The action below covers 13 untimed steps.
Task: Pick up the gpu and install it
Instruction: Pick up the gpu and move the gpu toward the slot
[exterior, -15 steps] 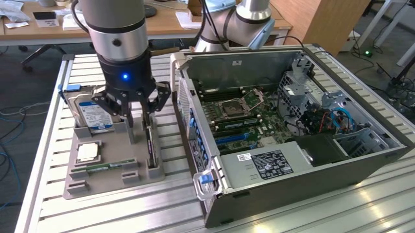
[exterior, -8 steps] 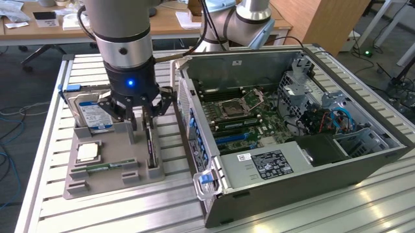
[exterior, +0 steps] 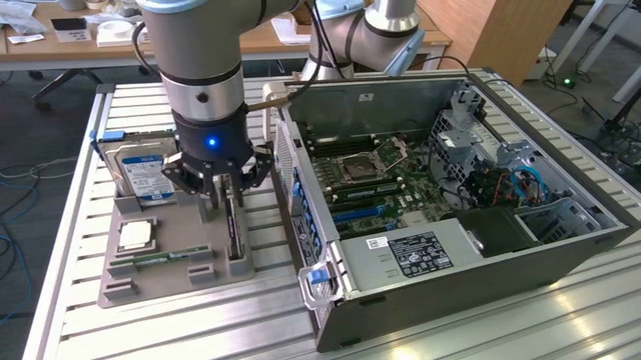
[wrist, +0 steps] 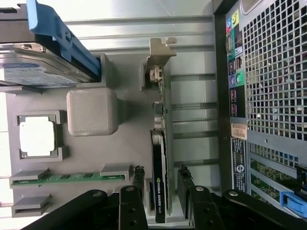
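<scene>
- In the grey tray (exterior: 130, 281) on the tabletop (exterior: 200, 330), the gpu (exterior: 236, 241) stands on edge; the open computer case (exterior: 451, 247) sits just to the exterior view's right.
- Expect it to be light, stiff and fragile; pinch its flat faces, clear of the bracket.
- Your gripper (exterior: 225, 204) is spread, straddling the card with a gap showing on each side.

Slatted metal table (exterior: 561, 322) before me. On the exterior view's left, a grey holder tray (exterior: 165, 279) carries an upright hard drive (exterior: 140, 174) at its far end, a processor chip (exterior: 135, 235) lying flat, and a memory stick (exterior: 170, 256) nearer. On the exterior view's right I see an open computer case (exterior: 451, 300), its motherboard (exterior: 371, 176) exposed.
</scene>
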Motion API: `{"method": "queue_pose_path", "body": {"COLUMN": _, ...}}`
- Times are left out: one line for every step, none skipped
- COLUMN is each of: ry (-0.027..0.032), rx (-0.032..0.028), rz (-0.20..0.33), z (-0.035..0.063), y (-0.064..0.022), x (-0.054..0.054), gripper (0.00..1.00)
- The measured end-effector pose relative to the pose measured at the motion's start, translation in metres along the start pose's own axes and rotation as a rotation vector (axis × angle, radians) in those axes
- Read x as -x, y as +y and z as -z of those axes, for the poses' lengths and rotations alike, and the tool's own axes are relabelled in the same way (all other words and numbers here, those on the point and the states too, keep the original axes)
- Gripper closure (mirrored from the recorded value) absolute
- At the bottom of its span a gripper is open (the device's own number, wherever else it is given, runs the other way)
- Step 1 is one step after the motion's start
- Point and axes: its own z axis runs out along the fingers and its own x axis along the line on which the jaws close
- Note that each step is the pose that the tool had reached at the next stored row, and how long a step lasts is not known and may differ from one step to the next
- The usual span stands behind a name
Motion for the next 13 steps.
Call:
{"method": "queue_pose_path", "body": {"ry": 0.0001, "rx": -0.0002, "rz": 0.000, "z": -0.0015, "y": 0.0000, "x": 0.0004, "gripper": 0.58}}
{"method": "queue_pose_path", "body": {"ry": 0.0000, "rx": -0.0002, "rz": 0.000, "z": -0.0031, "y": 0.0001, "x": 0.0007, "gripper": 0.58}}
{"method": "queue_pose_path", "body": {"ry": 0.0001, "rx": -0.0003, "rz": 0.000, "z": -0.0046, "y": 0.0001, "x": 0.0008, "gripper": 0.58}}
{"method": "queue_pose_path", "body": {"ry": 0.0001, "rx": -0.0004, "rz": 0.000, "z": -0.0061, "y": 0.0000, "x": 0.0009, "gripper": 0.58}}
{"method": "queue_pose_path", "body": {"ry": 0.0000, "rx": -0.0004, "rz": 0.000, "z": -0.0076, "y": 0.0000, "x": 0.0010, "gripper": 0.58}}
{"method": "queue_pose_path", "body": {"ry": 0.0000, "rx": -0.0004, "rz": 0.000, "z": -0.0089, "y": -0.0001, "x": 0.0011, "gripper": 0.58}}
{"method": "queue_pose_path", "body": {"ry": -0.0001, "rx": -0.0003, "rz": 0.000, "z": -0.0100, "y": -0.0001, "x": 0.0011, "gripper": 0.58}}
{"method": "queue_pose_path", "body": {"ry": 0.0000, "rx": -0.0005, "rz": 0.000, "z": -0.0103, "y": -0.0001, "x": 0.0011, "gripper": 0.58}}
{"method": "queue_pose_path", "body": {"ry": 0.0001, "rx": -0.0005, "rz": 0.000, "z": -0.0103, "y": -0.0001, "x": 0.0011, "gripper": 0.58}}
{"method": "queue_pose_path", "body": {"ry": 0.0001, "rx": -0.0006, "rz": 0.000, "z": -0.0103, "y": -0.0001, "x": 0.0011, "gripper": 0.58}}
{"method": "queue_pose_path", "body": {"ry": 0.0002, "rx": -0.0006, "rz": 0.000, "z": -0.0104, "y": -0.0001, "x": 0.0011, "gripper": 0.58}}
{"method": "queue_pose_path", "body": {"ry": 0.0000, "rx": -0.0004, "rz": 0.001, "z": -0.0109, "y": 0.0000, "x": 0.0011, "gripper": 0.58}}
{"method": "queue_pose_path", "body": {"ry": 0.0003, "rx": -0.0004, "rz": 0.007, "z": -0.0114, "y": 0.0002, "x": 0.0012, "gripper": 0.58}}
